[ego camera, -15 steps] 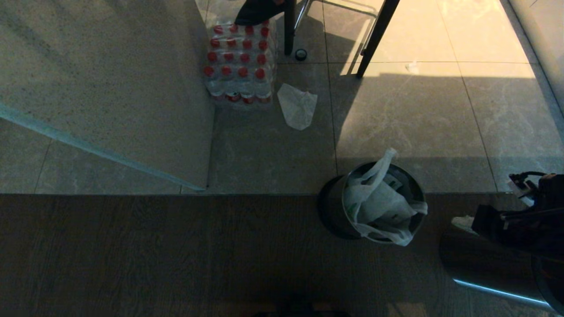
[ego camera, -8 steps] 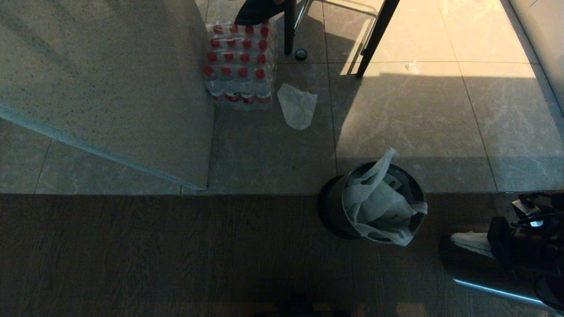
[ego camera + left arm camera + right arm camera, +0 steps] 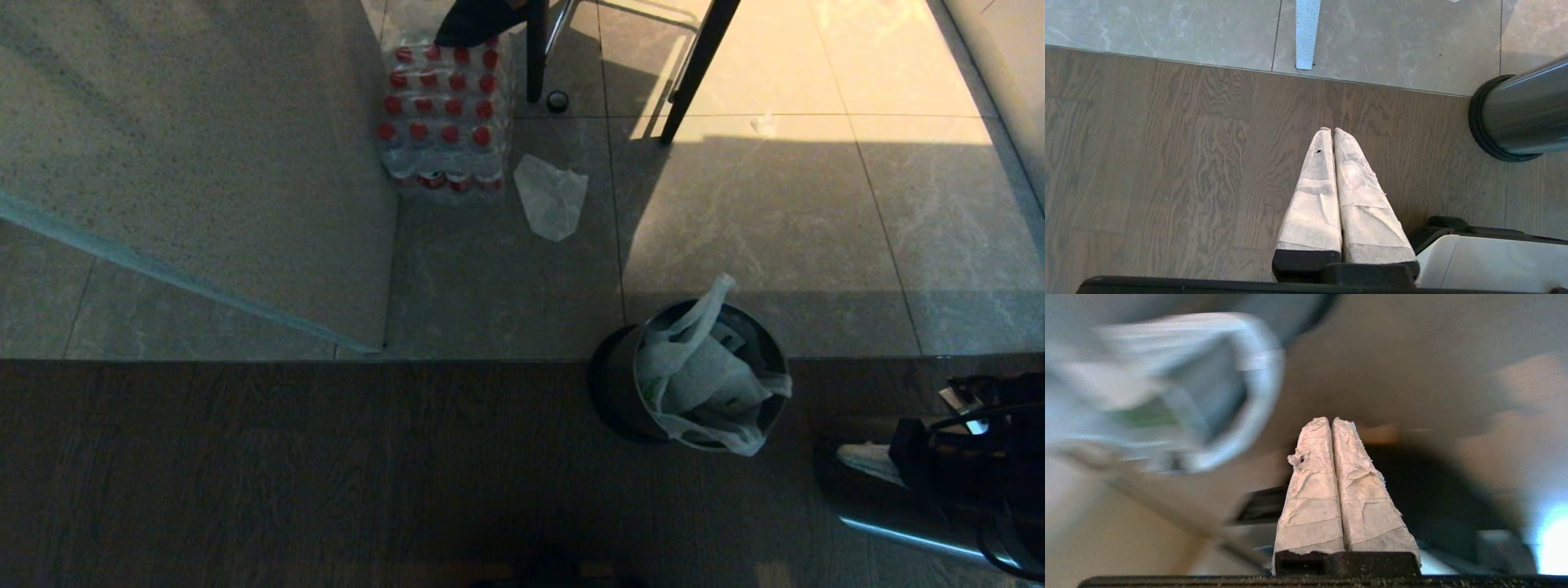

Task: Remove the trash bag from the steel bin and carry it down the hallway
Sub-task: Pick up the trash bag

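Nothing is lifted yet: bag (image 3: 702, 380) is seen seated in bin (image 3: 616, 392), right gripper (image 3: 1332, 424) closed empty beside it, left gripper (image 3: 1330, 132) closed, parked, whole carry left.

head view dim, warm sunlit patch on far floor tiles (image 3: 824, 57), hard shadow edge across them, right wrist view heavily motion-blurred, left wrist view sharp
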Motion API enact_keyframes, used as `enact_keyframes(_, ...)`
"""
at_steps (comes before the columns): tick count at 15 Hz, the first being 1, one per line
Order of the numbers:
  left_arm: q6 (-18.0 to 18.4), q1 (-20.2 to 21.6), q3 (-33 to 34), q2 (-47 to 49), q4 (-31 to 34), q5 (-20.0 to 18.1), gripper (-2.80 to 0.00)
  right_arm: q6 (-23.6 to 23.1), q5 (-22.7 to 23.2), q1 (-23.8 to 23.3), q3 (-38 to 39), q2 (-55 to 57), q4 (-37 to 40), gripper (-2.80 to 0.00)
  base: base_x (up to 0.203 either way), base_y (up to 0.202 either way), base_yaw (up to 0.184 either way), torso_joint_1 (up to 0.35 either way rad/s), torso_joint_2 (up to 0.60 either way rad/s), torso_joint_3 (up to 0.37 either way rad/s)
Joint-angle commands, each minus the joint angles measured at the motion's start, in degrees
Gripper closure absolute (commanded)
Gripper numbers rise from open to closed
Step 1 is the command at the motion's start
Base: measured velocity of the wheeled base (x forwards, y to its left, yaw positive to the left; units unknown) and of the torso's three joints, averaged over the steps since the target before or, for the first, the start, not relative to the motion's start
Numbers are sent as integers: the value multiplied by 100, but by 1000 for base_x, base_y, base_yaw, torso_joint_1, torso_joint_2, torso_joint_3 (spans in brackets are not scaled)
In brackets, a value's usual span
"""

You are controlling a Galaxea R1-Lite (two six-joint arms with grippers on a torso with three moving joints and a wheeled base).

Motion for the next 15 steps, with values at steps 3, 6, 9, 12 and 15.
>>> enact_keyframes(3,-7,2,-2,0,2,3,0,-1141,-388,-88,17,687,-71,0,0,0,0,0,0,0)
enact_keyframes(6,-7,2,-2,0,2,3,0,-737,-400,307,53,657,-117,0,0,0,0,0,0,0)
enact_keyframes(9,-7,2,-2,0,2,3,0,-77,-396,435,-20,831,-822,0,0,0,0,0,0,0)
enact_keyframes(12,-7,2,-2,0,2,3,0,350,-391,457,-197,961,-1072,0,0,0,0,0,0,0)
enact_keyframes(15,-7,2,-2,0,2,3,0,489,-439,479,-320,1086,-1214,0,0,0,0,0,0,0)
